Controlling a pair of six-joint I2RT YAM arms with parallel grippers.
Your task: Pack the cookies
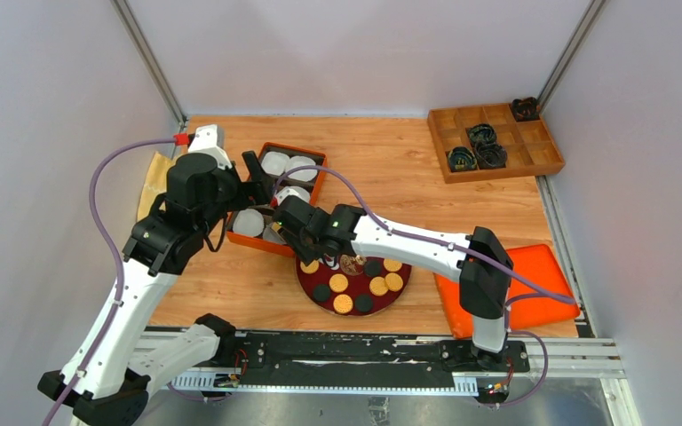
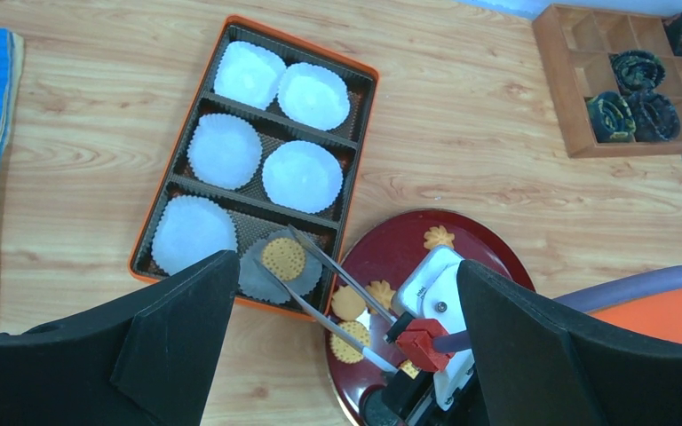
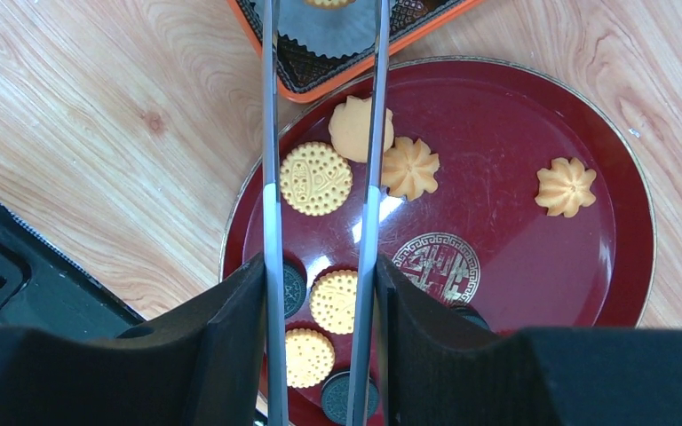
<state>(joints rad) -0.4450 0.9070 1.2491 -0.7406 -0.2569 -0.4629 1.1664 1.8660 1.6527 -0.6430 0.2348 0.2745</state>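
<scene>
My right gripper clamps tweezers, tips flanking a cookie in the tray; my left gripper is released.

six cups, four rings, one tweezers

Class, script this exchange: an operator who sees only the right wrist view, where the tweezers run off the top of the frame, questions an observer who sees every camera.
Operator: What is at my tweezers' tips?
Observer: In the left wrist view, the tweezers have one tip on either side of a round golden cookie. It lies in a paper cup at the corner of the tray nearest the red plate.
Operator: Where is the left hand?
Observer: The left hand hangs open and empty, looking down on the tray.
</scene>
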